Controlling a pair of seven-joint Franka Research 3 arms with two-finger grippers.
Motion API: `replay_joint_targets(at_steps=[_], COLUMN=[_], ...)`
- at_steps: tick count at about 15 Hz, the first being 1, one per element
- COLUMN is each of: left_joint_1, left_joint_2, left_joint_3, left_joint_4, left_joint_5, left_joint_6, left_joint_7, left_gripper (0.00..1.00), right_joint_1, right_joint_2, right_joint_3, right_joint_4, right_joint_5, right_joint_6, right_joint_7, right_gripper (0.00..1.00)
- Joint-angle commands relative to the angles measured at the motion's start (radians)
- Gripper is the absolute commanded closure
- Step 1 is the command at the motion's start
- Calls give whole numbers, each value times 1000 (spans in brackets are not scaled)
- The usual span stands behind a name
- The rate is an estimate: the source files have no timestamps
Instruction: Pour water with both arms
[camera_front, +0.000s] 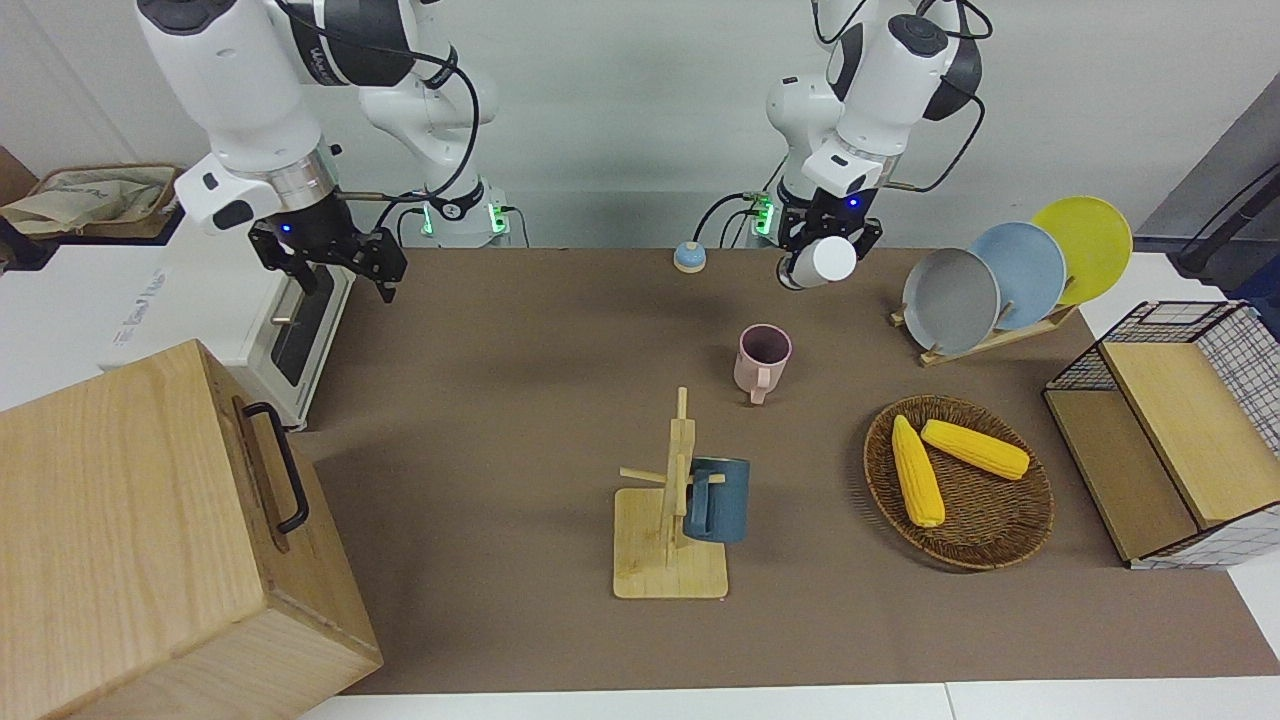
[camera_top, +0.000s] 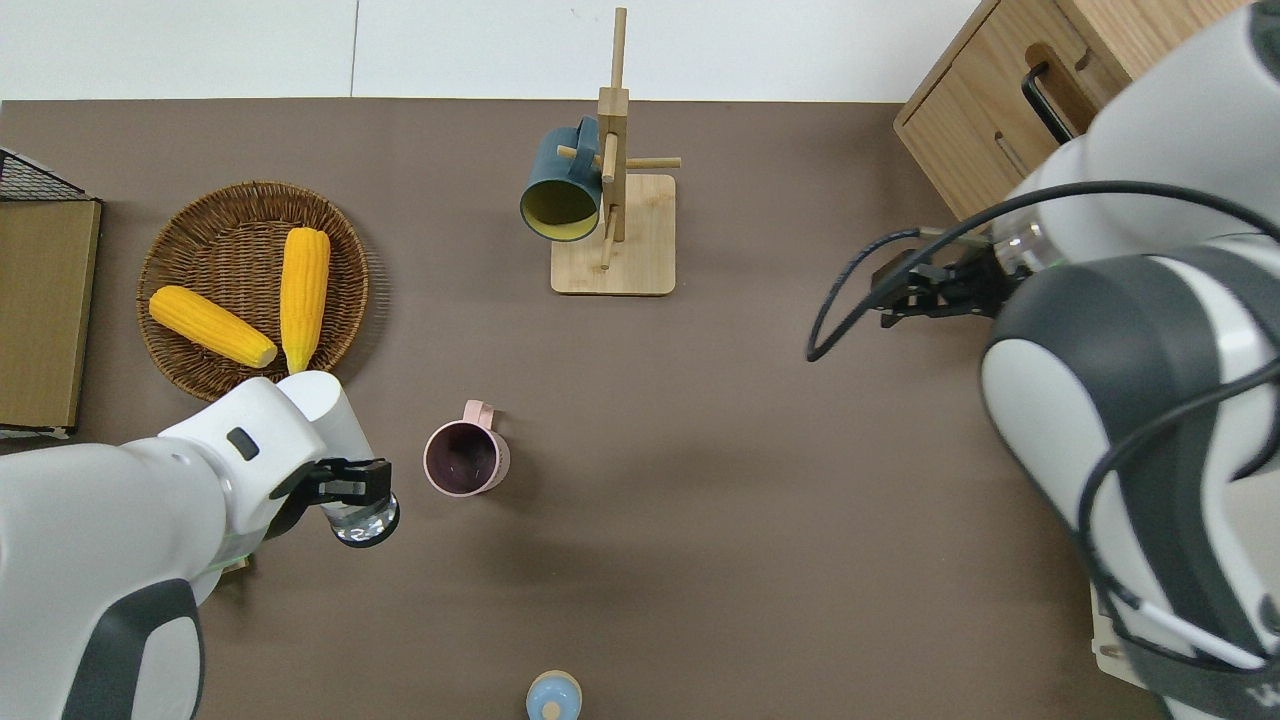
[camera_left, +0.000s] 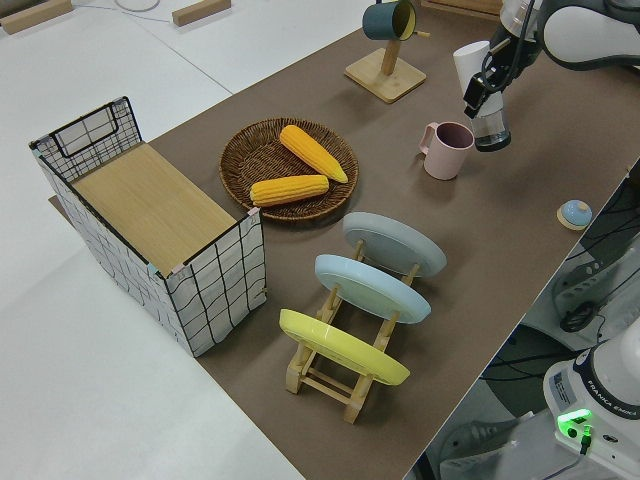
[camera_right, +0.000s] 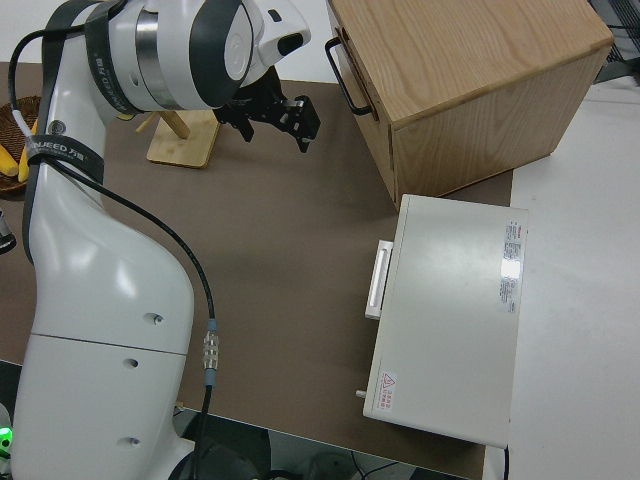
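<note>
My left gripper (camera_front: 818, 252) (camera_top: 360, 503) (camera_left: 489, 108) hangs over the table, shut on a white container with a clear lower end that points down and leans slightly. Beside it, toward the right arm's end, a pink mug (camera_front: 763, 358) (camera_top: 466, 460) (camera_left: 447, 150) stands upright with its mouth open and its inside dark. I cannot see any water in either vessel. My right gripper (camera_front: 342, 272) (camera_top: 897, 300) (camera_right: 280, 118) is open and holds nothing; it is in the air over the table near the wooden box.
A blue mug (camera_front: 717, 498) hangs on a wooden mug tree (camera_front: 672, 540). A wicker basket (camera_front: 985, 520) holds two corn cobs. A plate rack (camera_front: 1000, 335), a wire crate (camera_front: 1180, 430), a wooden box (camera_front: 150, 540), a white oven (camera_front: 200, 320) and a small blue knob (camera_front: 688, 257) are also there.
</note>
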Motion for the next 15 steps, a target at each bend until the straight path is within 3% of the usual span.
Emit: replay_joint_targets(at_steps=[1, 6, 8, 11, 15], left_joint_1=[-41, -55, -53, -53, -46], left_joint_2=[-117, -73, -15, 85, 151], left_joint_3=[14, -20, -35, -43, -43], left_joint_4=[-102, -119, -114, -79, -19], left_joint_5=[-36, -47, -47, -30, -17], left_joint_6=[-5, 7, 30, 43, 0], left_joint_7=[6, -7, -21, -20, -20], left_gripper=[967, 967, 967, 967, 969], right_joint_1=[-57, -74, -74, -56, -52], right_joint_2=[-78, -95, -93, -95, -93], right_joint_3=[23, -5, -5, 10, 26], right_joint_4=[-51, -43, -41, -41, -41], right_joint_5=[-53, -30, -30, -30, 22], right_joint_6=[-10, -62, -57, -56, -57], right_joint_7=[-124, -128, -123, -123, -124], right_gripper=[7, 7, 7, 7, 7])
